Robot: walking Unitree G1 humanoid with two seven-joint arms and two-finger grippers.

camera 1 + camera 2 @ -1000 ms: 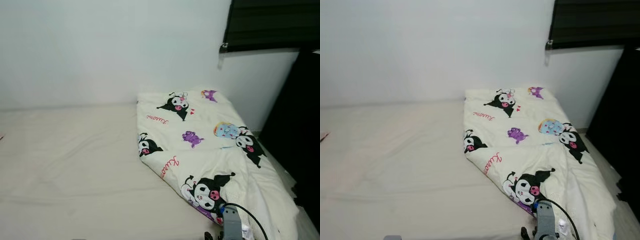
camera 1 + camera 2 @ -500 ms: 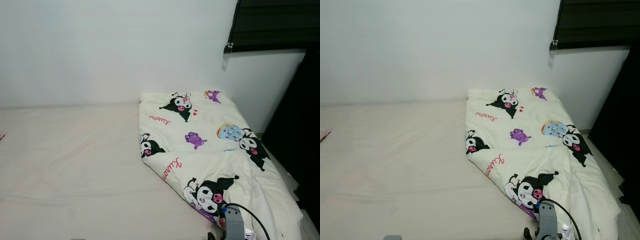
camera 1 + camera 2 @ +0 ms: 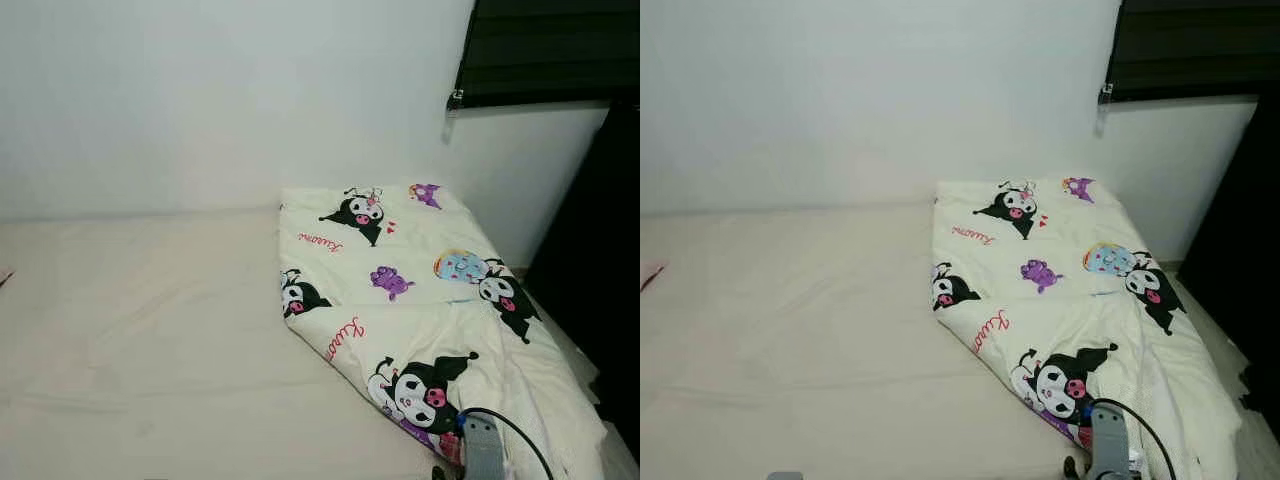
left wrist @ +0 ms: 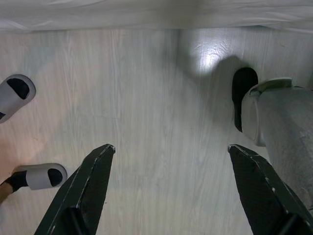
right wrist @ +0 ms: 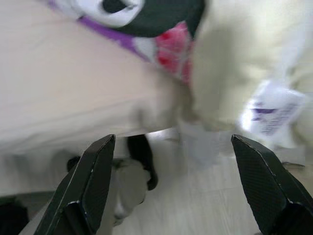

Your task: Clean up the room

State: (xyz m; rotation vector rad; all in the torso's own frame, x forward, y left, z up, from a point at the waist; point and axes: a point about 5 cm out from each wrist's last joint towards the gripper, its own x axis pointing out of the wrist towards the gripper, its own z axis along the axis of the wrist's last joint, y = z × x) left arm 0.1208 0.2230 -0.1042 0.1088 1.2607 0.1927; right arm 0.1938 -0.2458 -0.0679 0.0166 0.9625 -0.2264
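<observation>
Cream cotton printed with black-and-white cartoon characters: that is the quilt [image 3: 430, 320], lying folded on the bed [image 3: 150, 320] and covering the side of the mattress nearest the dark window blind [image 3: 545, 50]. Beside it, away from the blind, the beige sheet lies bare up to the white wall [image 3: 220, 100]. The quilt's near corner reaches the front edge of the bed and spills a little over it.

My right gripper [image 5: 176, 196] hangs at that near corner. Its two black fingers [image 5: 90, 186] stand wide apart and hold nothing. Between them, in the wrist view, I see the quilt's edge with its purple trim, a red patch of the print, and a white care label [image 5: 274, 110] with purple lettering hanging from the hem. Below the hem shows pale wood floor. From the head views my right arm [image 3: 483, 450] shows as a grey wrist with a black cable looping over it, just touching or just short of the quilt's corner; I cannot tell which.

My left gripper [image 4: 171, 196] hangs low beside the bed, pointing at the floor [image 4: 146, 98]. Its fingers [image 4: 90, 186] are also spread wide, with nothing between them. Two grey slippers [image 4: 14, 93] lie on the boards near it.
</observation>
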